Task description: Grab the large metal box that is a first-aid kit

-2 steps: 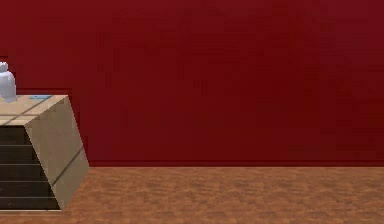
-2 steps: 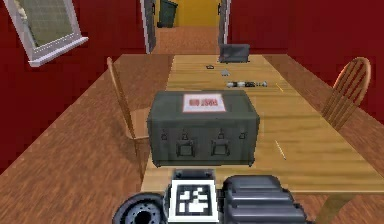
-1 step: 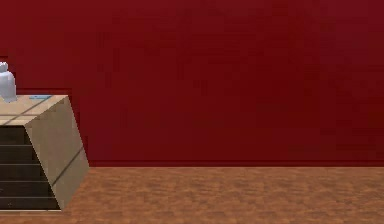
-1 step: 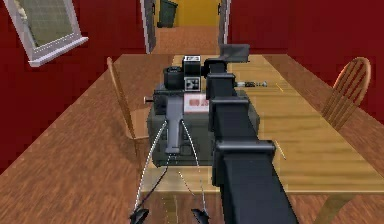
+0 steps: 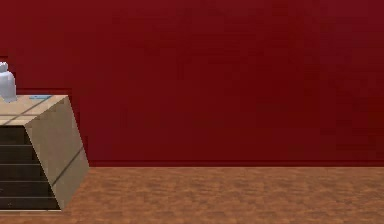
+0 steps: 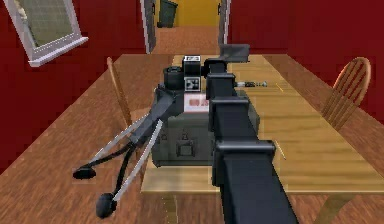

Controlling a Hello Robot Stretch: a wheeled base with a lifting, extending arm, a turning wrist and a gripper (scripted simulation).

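A grey metal box (image 6: 186,140) with a latch on its front stands near the left edge of a long wooden table (image 6: 300,130) in the arm side view. The dark arm (image 6: 240,150) rises from the bottom edge beside it. The gripper's dark body lies against the top of the box, and its two thin fingers (image 6: 128,140) slant down and left past the table's edge. My gripper (image 6: 95,188) ends over wooden floor. It holds nothing.
Wooden chairs stand at the table's left (image 6: 115,80) and right (image 6: 350,85). A small dark object (image 6: 237,52) lies farther up the table. Beyond are a doorway (image 6: 185,20), a window (image 6: 50,30) and red walls. In the forward view a wooden cabinet (image 5: 40,150) carries a pale jar (image 5: 5,82).
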